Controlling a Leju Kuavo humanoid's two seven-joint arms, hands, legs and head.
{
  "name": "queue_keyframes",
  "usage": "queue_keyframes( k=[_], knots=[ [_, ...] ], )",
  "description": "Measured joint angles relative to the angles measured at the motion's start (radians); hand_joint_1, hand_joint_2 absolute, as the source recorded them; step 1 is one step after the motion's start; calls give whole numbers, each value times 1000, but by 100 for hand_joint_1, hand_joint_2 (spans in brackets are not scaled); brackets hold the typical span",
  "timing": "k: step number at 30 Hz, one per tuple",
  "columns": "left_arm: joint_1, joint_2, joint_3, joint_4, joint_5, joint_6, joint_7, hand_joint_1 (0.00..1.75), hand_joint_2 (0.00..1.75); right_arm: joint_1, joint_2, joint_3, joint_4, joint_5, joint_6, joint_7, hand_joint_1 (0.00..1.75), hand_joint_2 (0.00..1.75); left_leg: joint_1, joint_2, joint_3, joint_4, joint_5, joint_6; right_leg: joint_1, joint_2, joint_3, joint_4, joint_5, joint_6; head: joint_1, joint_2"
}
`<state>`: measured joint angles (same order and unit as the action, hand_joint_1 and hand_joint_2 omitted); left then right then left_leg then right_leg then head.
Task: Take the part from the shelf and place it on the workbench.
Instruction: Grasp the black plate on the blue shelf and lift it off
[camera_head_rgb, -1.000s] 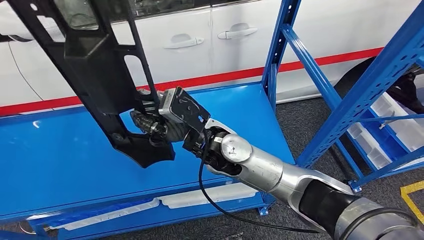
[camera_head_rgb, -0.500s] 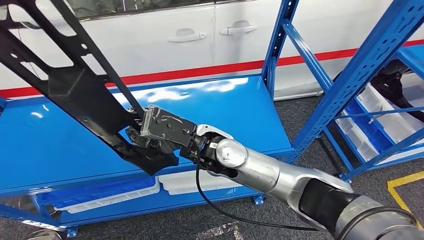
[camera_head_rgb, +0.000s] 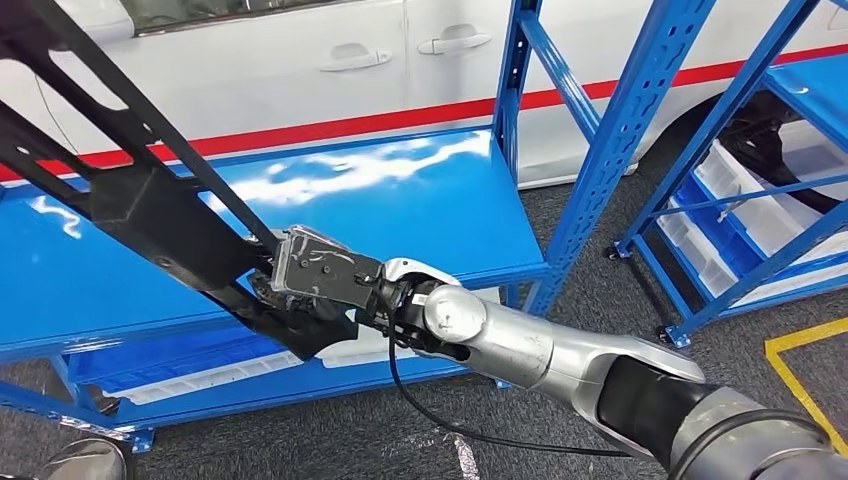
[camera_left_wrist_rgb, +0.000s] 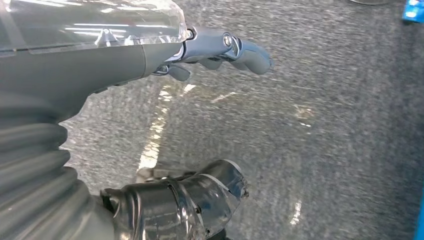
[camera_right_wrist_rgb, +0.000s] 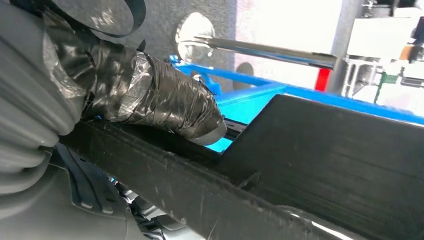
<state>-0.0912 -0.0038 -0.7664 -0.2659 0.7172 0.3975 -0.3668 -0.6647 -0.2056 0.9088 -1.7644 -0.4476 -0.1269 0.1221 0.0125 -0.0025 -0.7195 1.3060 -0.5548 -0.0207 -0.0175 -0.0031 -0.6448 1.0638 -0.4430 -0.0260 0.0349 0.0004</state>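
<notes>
Above the blue workbench (camera_head_rgb: 430, 205), black part (camera_head_rgb: 150, 205) gripped by right robot hand (camera_head_rgb: 300, 285)

The part (camera_head_rgb: 150, 215) looks like matt black moulded plastic, faintly scratched. Beneath it, the workbench (camera_head_rgb: 440, 210) is glossy blue painted metal, mirroring light. Beside the workbench, the floor (camera_head_rgb: 600, 300) is rough grey carpet. The right arm (camera_head_rgb: 520, 345) is smooth brushed silver metal.
</notes>
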Motion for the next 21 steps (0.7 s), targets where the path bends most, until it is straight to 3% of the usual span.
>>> queue_keyframes(
  k=[2, 4, 6, 8, 9, 12, 13, 14, 15, 17, 19, 21],
  knots=[
    [-2, 0, 0, 0, 1, 0, -1, 0, 175, -3, 0, 2, 0, 3, -1, 0, 175, 175, -1, -1, 96, -111, 36, 10, 1, 1, -21, 0, 19, 4, 0, 0],
    [-7, 0, 0, 0, 1, 0, -2, 0, 175, -9, 0, 3, 0, 4, -2, 0, 175, 175, -9, -3, 182, -238, 30, 22, -1, 0, -32, -4, 38, 15, 1, 0],
    [-9, 0, -2, 0, 1, 0, -3, 0, 175, -14, 0, 4, 1, 4, -4, 0, 175, 175, -20, -4, 203, -294, 30, 33, -6, -1, -34, -17, 60, 29, 1, 0],
    [-8, 0, -5, 0, 2, 0, -2, 0, 175, -14, -1, 5, 2, 4, -5, 0, 175, 175, -20, -1, 196, -312, 58, 49, -9, 0, -39, -24, 61, 41, 1, 0],
    [-7, 0, -6, 0, 2, 0, -2, 0, 175, -13, -1, 5, 4, 4, -5, 0, 175, 175, -18, 2, 189, -320, 74, 59, -9, 1, -47, -9, 34, 44, 1, 0],
    [-6, 1, -10, 0, 3, 0, -2, 0, 175, -13, -2, 6, 6, 4, -5, 0, 175, 175, -18, 7, 151, -325, 113, 77, -9, 2, -85, 144, -111, 49, 1, 0],
    [-6, 1, -10, 0, 3, 0, -3, 0, 175, -13, -2, 6, 7, 4, -5, 0, 175, 175, -19, 7, 135, -323, 124, 77, -9, 2, -91, 201, -134, 51, 1, 0],
    [-6, 1, -11, 0, 4, 0, -3, 0, 175, -13, -2, 7, 8, 5, -5, 0, 175, 175, -19, 7, 118, -318, 134, 76, -9, 2, -87, 234, -132, 54, 1, 0],
    [-6, 0, -12, 0, 5, -1, -4, 0, 175, -13, -2, 7, 9, 5, -5, 0, 175, 175, -19, 8, 100, -312, 143, 74, -9, 2, -68, 238, -112, 56, 1, 0],
    [-6, -1, -14, 0, 7, -1, -4, 0, 175, -14, -2, 7, 10, 6, -5, 0, 175, 175, -16, 8, 63, -293, 157, 67, -11, 1, 14, 152, -69, 58, 1, 0],
    [-6, -1, -15, 0, 9, -1, -5, 0, 175, -15, -2, 7, 10, 7, -5, 0, 175, 175, -16, 7, 34, -269, 167, 55, -6, 2, 92, 38, -79, 52, 2, 0],
    [-5, -1, -16, 0, 11, 0, -6, 0, 175, -17, -2, 8, 10, 8, -5, 0, 175, 175, -17, 7, 20, -258, 180, 43, 0, 5, 110, -3, -93, 39, 4, 0]
  ],
)
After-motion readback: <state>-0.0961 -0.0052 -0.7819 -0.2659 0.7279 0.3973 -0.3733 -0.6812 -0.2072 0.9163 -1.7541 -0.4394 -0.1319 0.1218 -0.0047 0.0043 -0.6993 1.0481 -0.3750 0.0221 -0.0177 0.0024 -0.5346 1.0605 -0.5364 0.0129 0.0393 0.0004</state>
